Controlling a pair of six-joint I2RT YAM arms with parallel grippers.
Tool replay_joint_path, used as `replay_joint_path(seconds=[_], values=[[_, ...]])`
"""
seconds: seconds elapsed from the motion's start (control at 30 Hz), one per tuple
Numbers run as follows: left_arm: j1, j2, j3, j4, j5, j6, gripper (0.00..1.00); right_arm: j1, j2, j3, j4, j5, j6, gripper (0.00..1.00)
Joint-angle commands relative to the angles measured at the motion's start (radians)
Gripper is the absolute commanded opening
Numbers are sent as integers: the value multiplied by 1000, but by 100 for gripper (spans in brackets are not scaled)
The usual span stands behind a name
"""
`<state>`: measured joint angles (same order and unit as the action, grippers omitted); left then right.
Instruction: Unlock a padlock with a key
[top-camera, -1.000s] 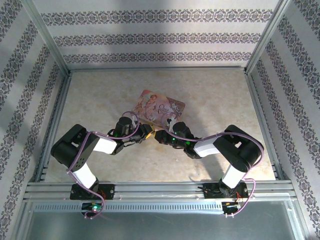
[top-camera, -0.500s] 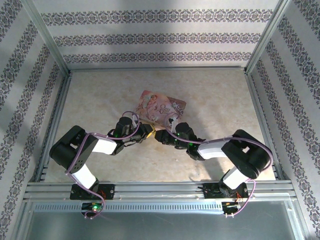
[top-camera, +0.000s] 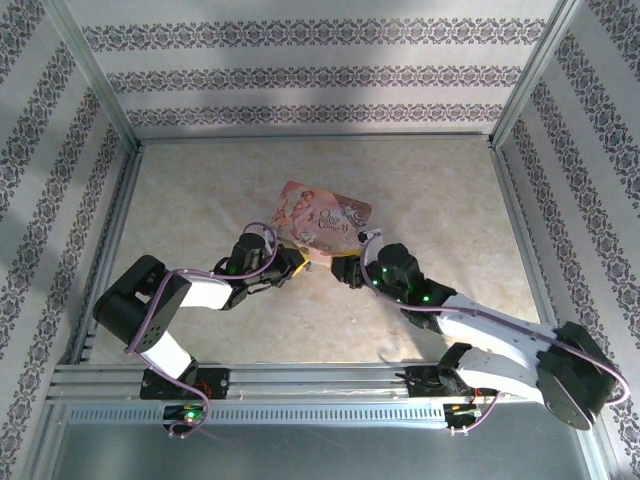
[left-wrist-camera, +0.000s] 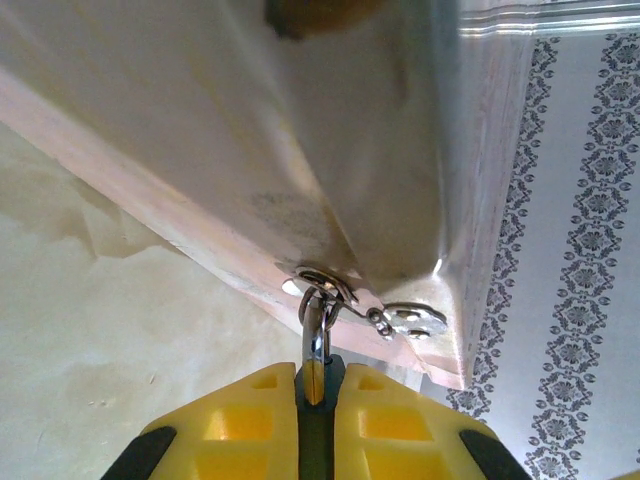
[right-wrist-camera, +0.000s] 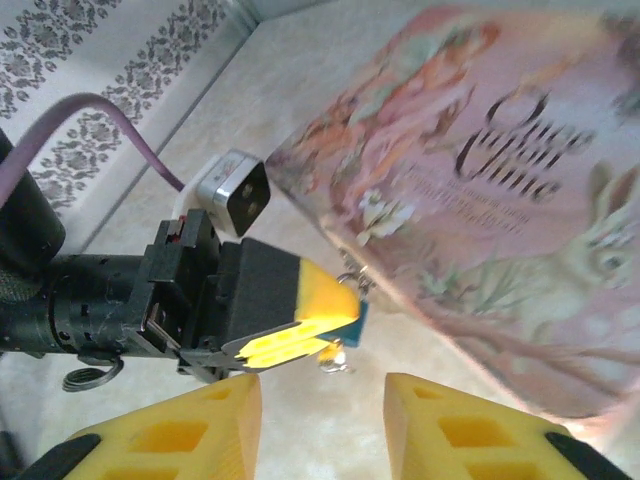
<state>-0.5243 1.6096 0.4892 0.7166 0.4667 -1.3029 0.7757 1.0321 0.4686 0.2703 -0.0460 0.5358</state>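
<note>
While the left claw (left-wrist-camera: 315, 378) clamps the shiny padlock (left-wrist-camera: 314, 335), glossy pink tin (left-wrist-camera: 200, 130) just beyond, the right claw (right-wrist-camera: 322, 392) gapes empty.

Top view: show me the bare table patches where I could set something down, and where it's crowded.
Free: the broad strip of table between the flower-printed tin and the back wall; the right side between tin and right rail; the near middle between the two arm bases. Crowded: the tin's near edge, where both arms' jaws meet at the padlock.
</note>
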Motion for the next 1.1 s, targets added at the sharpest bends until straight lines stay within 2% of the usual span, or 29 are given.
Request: replay_joint_path(seconds=[0.0, 0.17, 0.4, 0.63, 0.77, 1.07], values=[[-16, -36, 46, 11, 2, 11, 6, 13, -91, 31, -117, 106, -187, 42], [-15, -42, 59, -3, 3, 12, 7, 14, -194, 34, -164, 136, -360, 54], [-16, -48, 60, -16, 1, 12, 6, 16, -253, 40, -264, 220, -594, 77], [-17, -53, 67, -23, 1, 5, 6, 16, -317, 20, -230, 231, -803, 98], [-19, -60, 71, -35, -1, 6, 5, 16, -352, -7, -200, 177, -927, 98], [-22, -62, 72, -37, -2, -10, 5, 23, -370, -43, -172, 119, -1010, 98]])
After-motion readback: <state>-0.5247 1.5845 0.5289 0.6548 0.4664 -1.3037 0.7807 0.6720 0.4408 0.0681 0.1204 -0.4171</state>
